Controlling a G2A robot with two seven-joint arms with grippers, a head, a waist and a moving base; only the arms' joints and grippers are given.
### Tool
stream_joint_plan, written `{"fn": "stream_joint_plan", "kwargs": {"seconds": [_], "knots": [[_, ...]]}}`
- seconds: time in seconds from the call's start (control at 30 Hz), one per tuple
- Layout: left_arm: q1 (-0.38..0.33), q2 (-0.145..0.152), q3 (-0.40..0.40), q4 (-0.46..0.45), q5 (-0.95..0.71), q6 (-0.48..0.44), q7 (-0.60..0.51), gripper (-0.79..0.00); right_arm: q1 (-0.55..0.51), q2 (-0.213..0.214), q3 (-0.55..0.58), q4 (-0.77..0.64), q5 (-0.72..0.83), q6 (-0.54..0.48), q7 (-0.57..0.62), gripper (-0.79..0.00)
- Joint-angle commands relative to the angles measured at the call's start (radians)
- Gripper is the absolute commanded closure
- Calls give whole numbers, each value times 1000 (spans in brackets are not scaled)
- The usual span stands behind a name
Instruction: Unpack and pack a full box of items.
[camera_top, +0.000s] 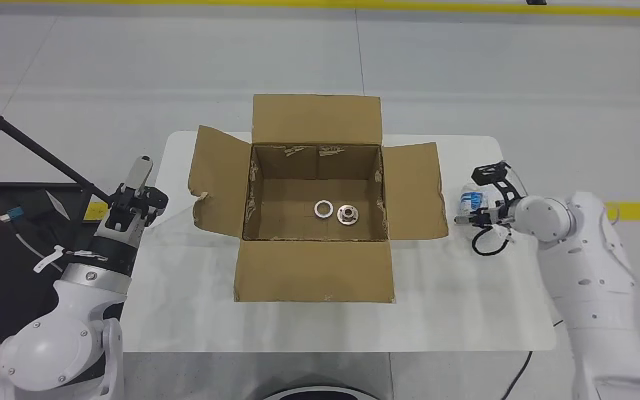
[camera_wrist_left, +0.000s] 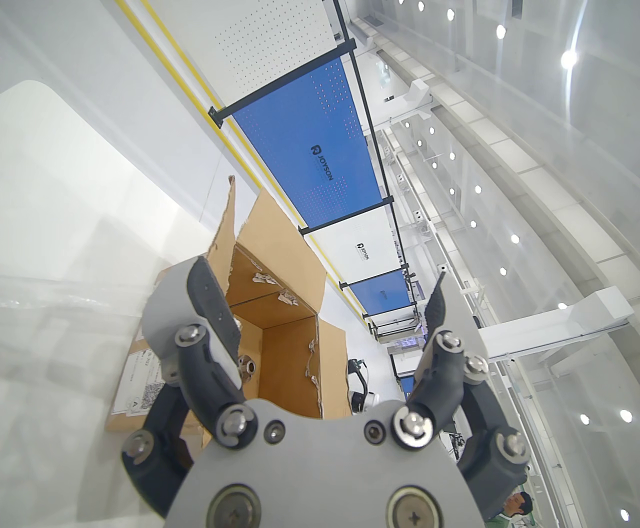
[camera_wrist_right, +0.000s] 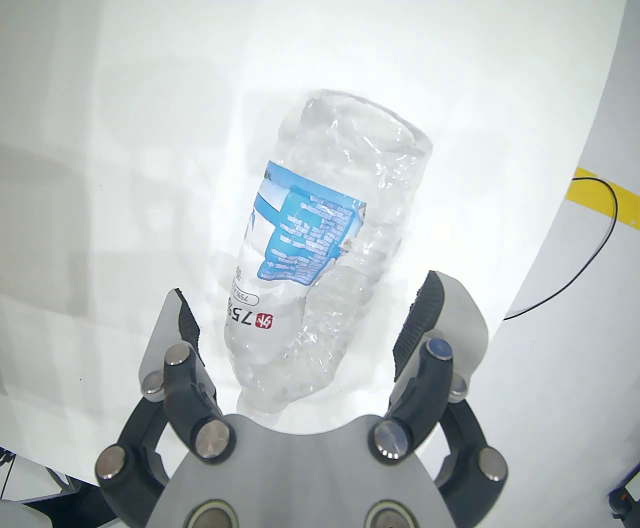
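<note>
white table (camera_top: 460, 300), pale grey floor (camera_top: 120, 60), yellow floor line (camera_top: 400, 7), blue wall panels (camera_wrist_left: 310, 145), round ceiling lights (camera_wrist_left: 568, 59)

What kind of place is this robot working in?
Probably a large industrial hall or test floor: a yellow floor marking, blue panels on black frames, and a high ceiling with many spotlights.

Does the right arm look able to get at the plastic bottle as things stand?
Probably yes: the right gripper sits open, its jaws on either side of the plastic bottle, which appears to lie on the white table with nothing over it.
</note>
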Motion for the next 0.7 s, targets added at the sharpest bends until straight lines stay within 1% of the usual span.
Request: {"fn": "stream_joint_plan", "kwargs": {"seconds": [0.0,0.1,0.17,0.2,0.23,0.5,0.53,0.6,0.63,0.67], "knots": [[0,0,0,0,0,0,0,-785,9,-2,-10,18,3,-2,-2,-785],[0,0,0,0,0,0,0,-785,26,-5,-25,49,7,-6,-2,-785],[0,0,0,0,0,0,0,-785,36,-6,-34,68,3,-2,-5,-548],[0,0,0,0,0,0,0,-785,40,-7,-39,75,6,-4,-7,-459],[0,0,0,0,0,0,0,-785,44,-8,-42,83,9,-7,-8,-391],[0,0,0,0,0,0,0,-785,73,-12,-70,134,19,-26,-2,-299],[0,0,0,0,0,0,0,-785,76,-12,-74,138,20,-27,-3,-268],[0,0,0,0,0,0,0,-785,82,-13,-79,145,22,-30,-4,-175],[0,0,0,0,0,0,0,-785,84,-13,-81,149,23,-30,-6,-114],[0,0,0,0,0,0,0,-785,87,-13,-81,151,24,-30,-8,-31]]}}
